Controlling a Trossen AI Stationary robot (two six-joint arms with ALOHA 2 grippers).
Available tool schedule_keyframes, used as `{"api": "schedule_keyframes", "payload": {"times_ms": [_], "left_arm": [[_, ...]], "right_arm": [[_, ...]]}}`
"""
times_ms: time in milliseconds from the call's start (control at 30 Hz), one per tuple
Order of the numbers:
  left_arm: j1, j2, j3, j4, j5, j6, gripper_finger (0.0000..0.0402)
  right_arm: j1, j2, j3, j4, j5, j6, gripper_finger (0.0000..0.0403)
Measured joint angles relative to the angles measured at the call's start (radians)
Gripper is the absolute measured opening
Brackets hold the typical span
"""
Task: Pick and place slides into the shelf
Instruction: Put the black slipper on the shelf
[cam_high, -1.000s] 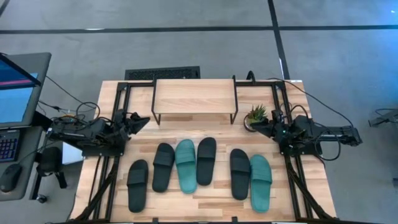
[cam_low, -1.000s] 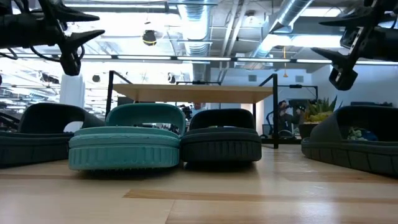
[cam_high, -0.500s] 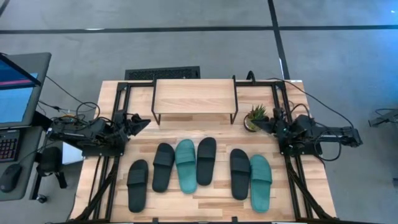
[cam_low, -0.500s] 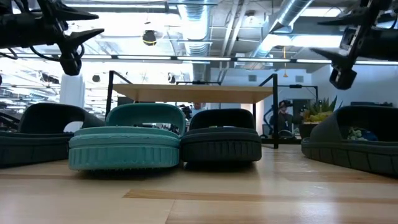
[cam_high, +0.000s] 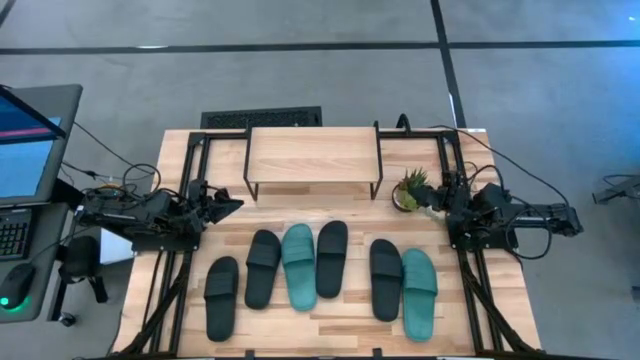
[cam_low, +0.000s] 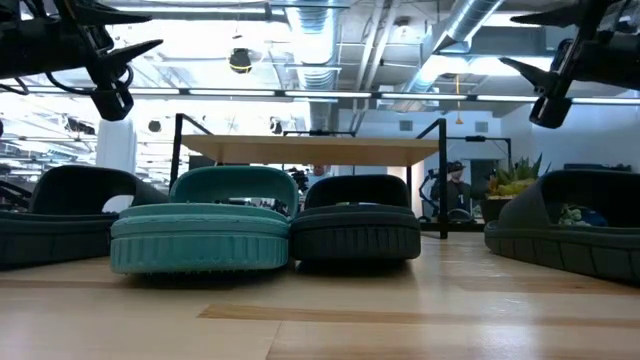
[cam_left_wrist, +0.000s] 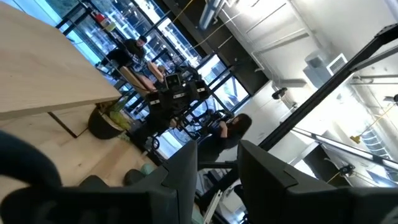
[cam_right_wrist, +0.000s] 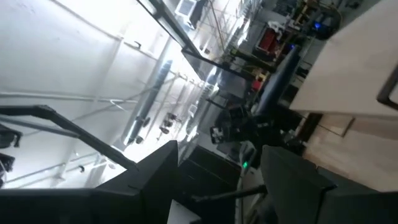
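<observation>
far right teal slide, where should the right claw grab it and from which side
Judging by its pose, take the teal slide by the wide strap arching across its half nearer the shelf, coming straight down from above. It lies flat, sole down, with a black slide close on one side, so pinch along its length.

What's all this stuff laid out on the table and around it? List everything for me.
black slides: four, black, in the row on the near half of the table.
teal slides: two, teal green, in that same row among the black ones.
shelf: one, light wood top on black wire legs, at the table's far middle, nothing on it.
potted plant: one, green, just right of the shelf.
table: one, light wood.
laptop: one, dark, off the table's left side.
left gripper: black, open, raised left of the shelf.
right gripper: black, open, raised by the plant.
</observation>
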Motion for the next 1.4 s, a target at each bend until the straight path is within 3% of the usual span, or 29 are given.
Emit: {"api": "schedule_keyframes", "payload": {"times_ms": [200, 433, 567, 800, 1000, 1133, 1233, 1400], "left_arm": [[0.000, 0.000, 0.000, -0.081, -0.024, 0.000, 0.0103], [0.000, 0.000, 0.000, -0.132, -0.022, -0.077, 0.0103], [-0.001, 0.000, 0.000, -0.126, 0.069, -0.071, 0.0103], [-0.025, 0.000, 0.000, -0.038, 0.140, -0.023, 0.0103], [-0.055, 0.000, 0.000, 0.032, 0.123, 0.029, 0.0103], [-0.064, 0.000, 0.000, 0.042, 0.095, 0.018, 0.0103], [-0.076, 0.000, -0.001, 0.075, 0.094, 0.009, 0.0103], [-0.107, 0.000, -0.002, 0.158, 0.089, 0.052, 0.0103]], "right_arm": [[0.013, 0.000, 0.000, -0.078, 0.011, 0.001, 0.0214], [0.018, 0.002, 0.000, -0.055, -0.001, 0.136, 0.0214], [0.065, 0.073, 0.000, 0.073, 0.037, 0.100, 0.0214], [0.177, 0.309, 0.083, 0.342, 0.122, -0.118, 0.0214], [0.234, 0.569, 0.192, 0.393, 0.127, -0.184, 0.0214], [0.242, 0.716, 0.258, 0.524, 0.125, -0.271, 0.0214], [0.242, 0.792, 0.315, 0.616, 0.116, -0.346, 0.0214], [0.242, 0.881, 0.405, 0.613, 0.092, -0.419, 0.0214]]}}
